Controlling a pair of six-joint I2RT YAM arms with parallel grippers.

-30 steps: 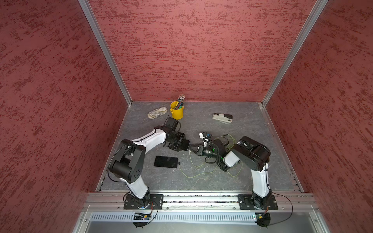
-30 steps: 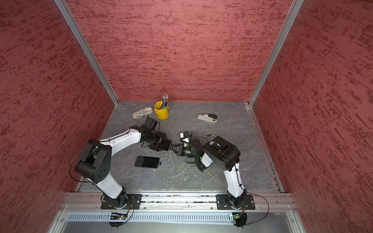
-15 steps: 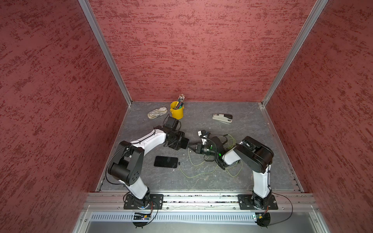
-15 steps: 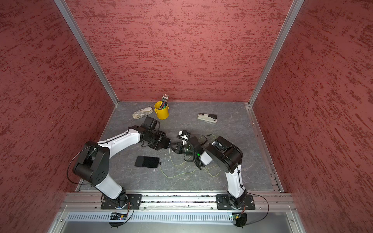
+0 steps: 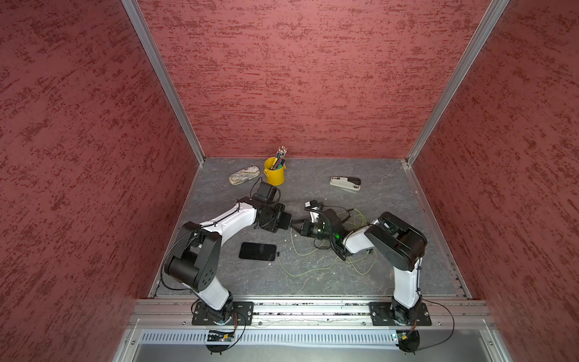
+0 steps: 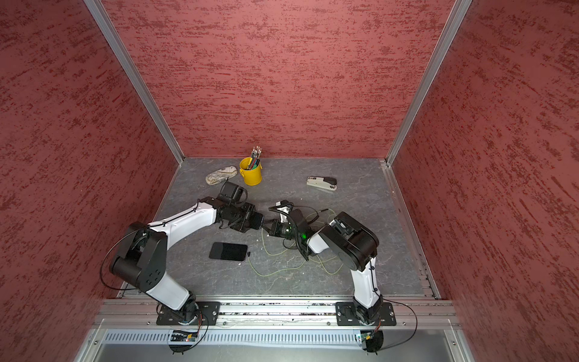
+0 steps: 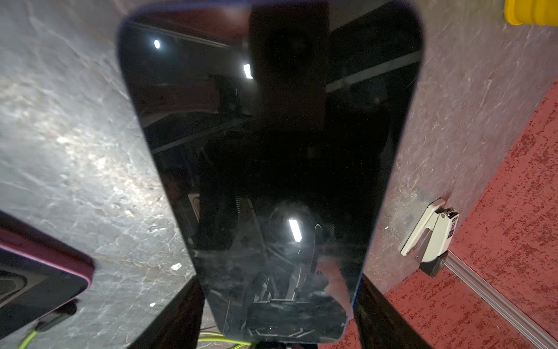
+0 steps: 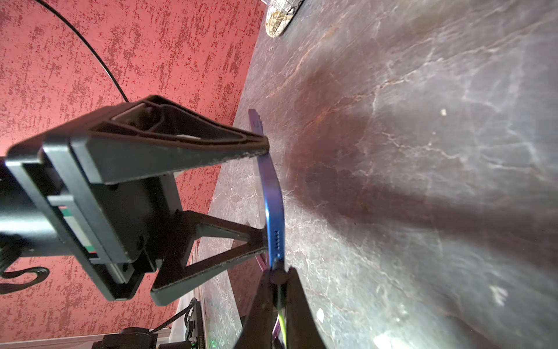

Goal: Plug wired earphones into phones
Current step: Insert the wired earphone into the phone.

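Top views: both arms met over the middle of the desk [image 5: 391,219], phone and plug between them.
Left gripper [image 8: 265,195] clamped the held phone [image 7: 271,151] across its long edges, lifted off the desk, with the screen facing the left wrist camera. Second phone [image 5: 257,251] lay flat nearer the front edge, the second plug [image 5: 277,253] at its short end. Lime-green earphone cables [image 5: 308,272] lay looped on the desk between it and the right arm. Right gripper [image 5: 297,226] was pinched tight on the gripped plug [image 8: 278,277], which touched the held phone's short edge beside the speaker holes; seating not discernible.
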